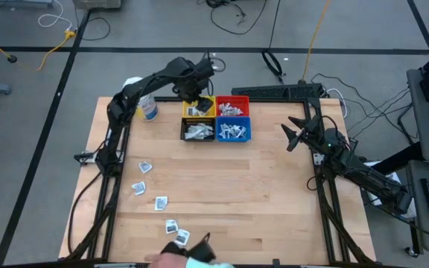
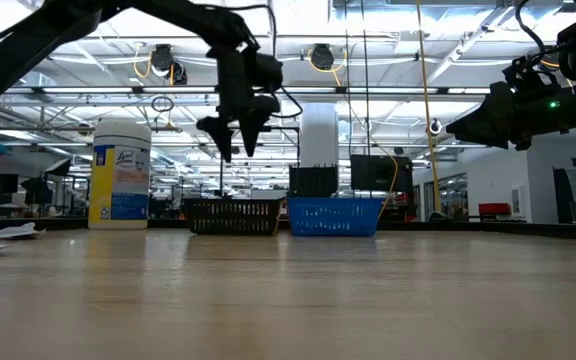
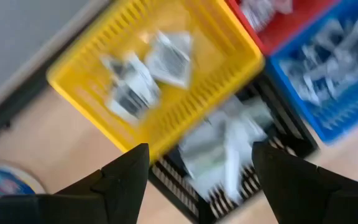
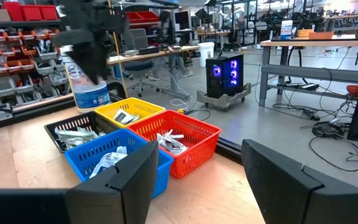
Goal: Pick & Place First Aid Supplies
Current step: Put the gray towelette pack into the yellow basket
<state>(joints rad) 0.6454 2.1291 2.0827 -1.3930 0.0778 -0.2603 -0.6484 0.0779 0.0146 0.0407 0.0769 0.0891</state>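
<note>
High view: the first aid supplies are small flat white packets with dark marks; five or so loose packets [image 1: 150, 184] lie scattered along the near-left part of the wooden table [image 1: 274, 193], more fill the four square bins at the far side: yellow bin [image 1: 199, 107], red bin [image 1: 232, 106], black bin [image 1: 198, 130], blue bin [image 1: 233, 130], set touching in a two-by-two block. White-lidded jar [image 1: 147, 104] stands left of the bins. Left gripper [image 1: 193, 98] hangs over the yellow bin; right gripper [image 1: 292, 134] waits over the table's right side, well apart from the bins. A person's hand [image 1: 171, 259] shows at the near edge beside the nearest packets. Grey floor with cables around the table. Low view: left gripper [image 2: 236, 135] is up in the air above the black bin [image 2: 232, 215], fingers spread, nothing between them; blue bin [image 2: 334, 215] next to it, jar [image 2: 120, 173] to the left, workshop room with ceiling lights behind. Left wrist view: blurred; two squarish packets [image 3: 148, 71] lie in the yellow bin [image 3: 185, 106] beyond the open fingers [image 3: 126, 177], strips in the black bin [image 3: 229, 149], none held. Right wrist view: right gripper's fingers [image 4: 120, 180] stand apart, empty; all four bins with packets ahead, blue bin [image 4: 114, 163] nearest, shelving and desks behind
</note>
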